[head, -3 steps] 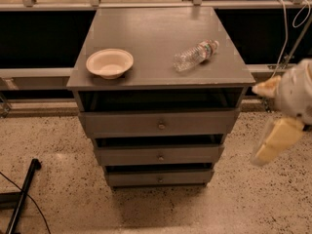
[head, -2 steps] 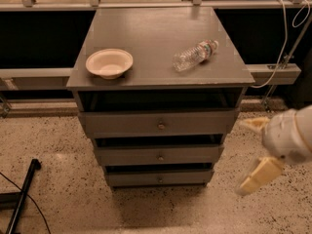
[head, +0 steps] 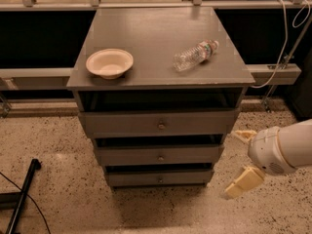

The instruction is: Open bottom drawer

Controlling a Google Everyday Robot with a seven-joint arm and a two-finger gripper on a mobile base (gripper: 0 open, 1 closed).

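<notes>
Camera view: grey cabinet (head: 146, 28) with three drawers, all shut; bottom drawer (head: 131, 179) lowest and nearest the floor, brassy knob (head: 160, 180) at its centre; gripper (head: 232, 164) low at right of cabinet, just beside the drawer's right end, fingers spread wide, holding nothing; on top, white bowl (head: 109, 62) at left, empty; clear plastic bottle (head: 195, 55) lying on its side at right.

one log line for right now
pincer: open, right of bottom drawer, not touching | knob: free | cabinet top: bowl, lying bottle
</notes>
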